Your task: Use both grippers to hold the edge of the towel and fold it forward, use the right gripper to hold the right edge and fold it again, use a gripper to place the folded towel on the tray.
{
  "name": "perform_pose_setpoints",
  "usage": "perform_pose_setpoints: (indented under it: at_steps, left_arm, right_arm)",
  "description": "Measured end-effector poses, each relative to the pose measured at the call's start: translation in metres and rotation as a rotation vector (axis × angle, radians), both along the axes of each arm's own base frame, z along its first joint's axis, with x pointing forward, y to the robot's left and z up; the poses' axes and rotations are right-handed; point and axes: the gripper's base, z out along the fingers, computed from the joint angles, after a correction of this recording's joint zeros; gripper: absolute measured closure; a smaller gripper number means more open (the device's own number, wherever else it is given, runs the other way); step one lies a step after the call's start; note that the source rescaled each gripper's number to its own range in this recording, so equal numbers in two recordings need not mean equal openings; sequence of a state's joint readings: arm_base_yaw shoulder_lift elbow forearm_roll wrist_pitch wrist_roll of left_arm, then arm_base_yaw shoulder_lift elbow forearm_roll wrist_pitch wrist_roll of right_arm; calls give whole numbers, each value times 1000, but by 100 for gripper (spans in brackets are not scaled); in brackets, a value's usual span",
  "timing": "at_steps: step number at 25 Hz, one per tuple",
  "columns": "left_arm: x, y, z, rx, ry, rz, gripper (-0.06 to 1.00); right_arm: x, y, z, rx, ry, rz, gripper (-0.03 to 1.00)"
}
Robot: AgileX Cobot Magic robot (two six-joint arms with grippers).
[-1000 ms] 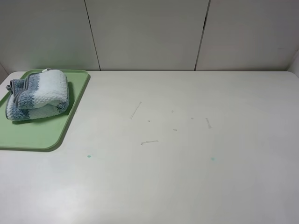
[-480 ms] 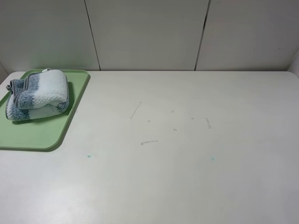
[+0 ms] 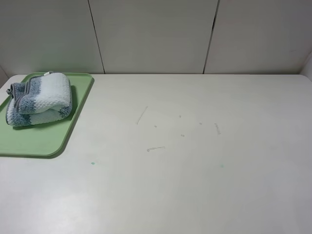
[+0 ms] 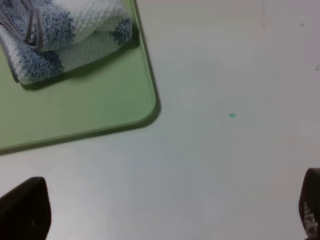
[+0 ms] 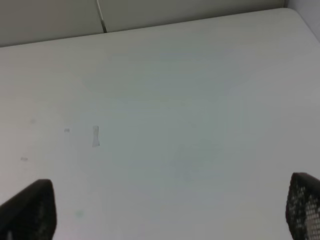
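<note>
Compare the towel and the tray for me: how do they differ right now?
The towel is soft, bunched and folded, patterned white and blue-grey; the tray is flat, rigid, plain green. The towel covers only the tray's far part, leaving its near part bare. The towel lies on the tray; the tray sits on the table. Neither is touched by a gripper.
</note>
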State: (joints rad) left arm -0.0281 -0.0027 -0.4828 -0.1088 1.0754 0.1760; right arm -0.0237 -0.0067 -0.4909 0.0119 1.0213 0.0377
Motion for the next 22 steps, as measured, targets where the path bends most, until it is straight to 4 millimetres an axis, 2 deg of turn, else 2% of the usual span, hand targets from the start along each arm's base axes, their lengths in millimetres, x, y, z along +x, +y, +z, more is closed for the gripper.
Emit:
perform_pose_setpoints:
  at_steps: [22]
  left_arm:
    - [0,0,0,11,-4,-10,-6]
  right_arm:
    - [0,0,0,0,0,0,-3]
